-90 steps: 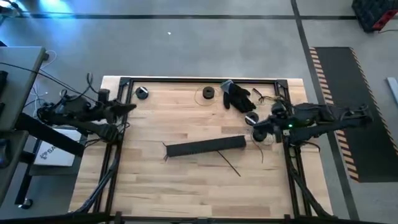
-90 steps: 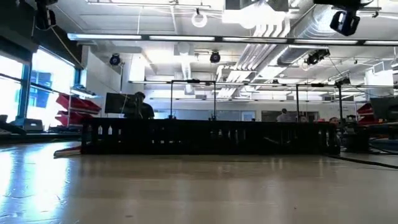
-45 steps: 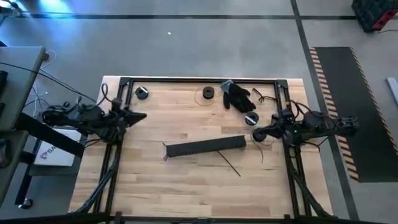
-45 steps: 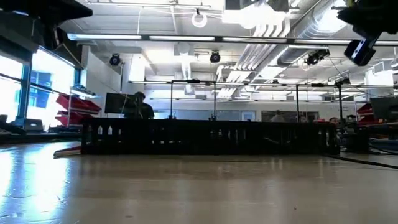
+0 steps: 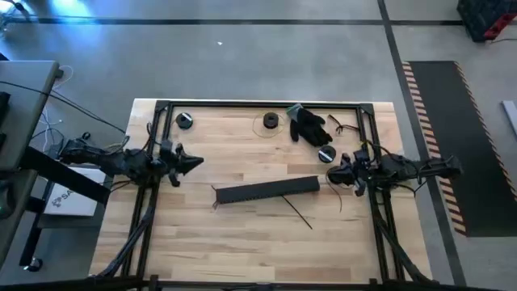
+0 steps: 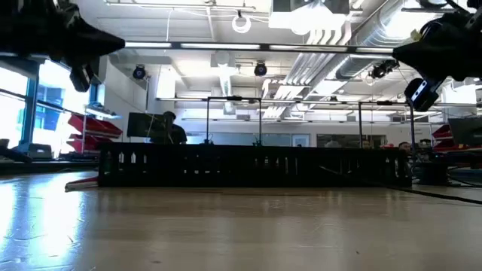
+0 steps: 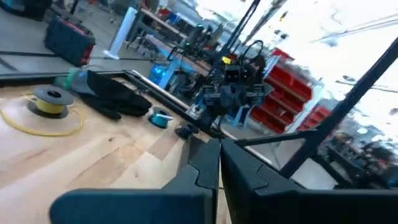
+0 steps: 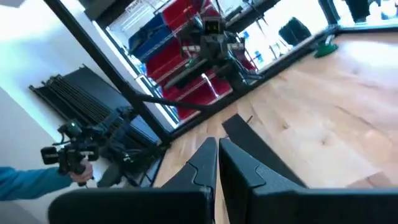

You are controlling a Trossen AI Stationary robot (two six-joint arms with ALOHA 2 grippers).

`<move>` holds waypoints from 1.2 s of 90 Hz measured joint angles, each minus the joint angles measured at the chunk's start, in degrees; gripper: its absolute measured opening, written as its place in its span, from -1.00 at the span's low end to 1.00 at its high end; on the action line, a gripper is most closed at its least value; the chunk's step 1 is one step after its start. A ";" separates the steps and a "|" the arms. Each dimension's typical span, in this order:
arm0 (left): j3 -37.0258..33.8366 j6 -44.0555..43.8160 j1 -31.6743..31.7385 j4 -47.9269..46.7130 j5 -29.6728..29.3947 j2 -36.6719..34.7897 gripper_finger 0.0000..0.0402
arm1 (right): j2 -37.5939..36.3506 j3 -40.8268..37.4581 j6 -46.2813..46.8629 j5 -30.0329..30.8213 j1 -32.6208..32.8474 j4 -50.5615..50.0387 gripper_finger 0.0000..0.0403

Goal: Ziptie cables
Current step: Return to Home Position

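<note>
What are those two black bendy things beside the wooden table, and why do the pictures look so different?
They are two robot arms. Each ends in a claw: the left claw and the right claw are both pinched shut and hold nothing. One picture looks straight down from above, one peeks level across the table, and two come from little cameras on the arms' wrists. On the table lie a long black duct, a thin dark ziptie, a black glove and a small spool.
</note>
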 joint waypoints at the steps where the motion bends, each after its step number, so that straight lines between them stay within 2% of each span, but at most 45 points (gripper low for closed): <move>1: -0.66 0.19 -0.06 1.13 0.34 0.02 -1.00 | 0.01 -0.01 -0.37 0.02 0.00 0.11 -1.00; 12: -1.37 4.28 -0.33 1.50 2.98 0.38 -1.00 | 0.01 -0.01 -3.00 0.23 -0.01 0.43 -1.00; 25: -1.38 9.57 1.39 1.99 4.66 0.36 -1.00 | 0.01 -0.01 -2.63 -2.65 -0.02 0.56 -1.00; 38: -1.38 9.51 6.36 0.87 12.43 0.46 -1.00 | 0.01 -0.04 -1.97 -3.12 -0.02 0.77 -1.00; 63: -1.38 11.43 19.79 0.87 27.02 0.51 -1.00 | 0.01 -0.04 -1.66 -3.34 -0.04 0.80 -1.00; 89: -1.37 1.15 20.64 -8.96 25.97 0.64 -1.00 | 0.04 -0.04 1.46 -2.88 -0.05 -0.54 -1.00; 97: -1.36 1.63 20.62 -12.44 25.76 0.70 -1.00 | 0.04 -0.06 1.46 -2.88 -0.06 -0.55 -1.00; 108: -1.33 4.90 20.62 -12.60 24.62 1.14 -1.00 | 0.04 -0.06 2.09 -1.61 -0.04 -0.51 -1.00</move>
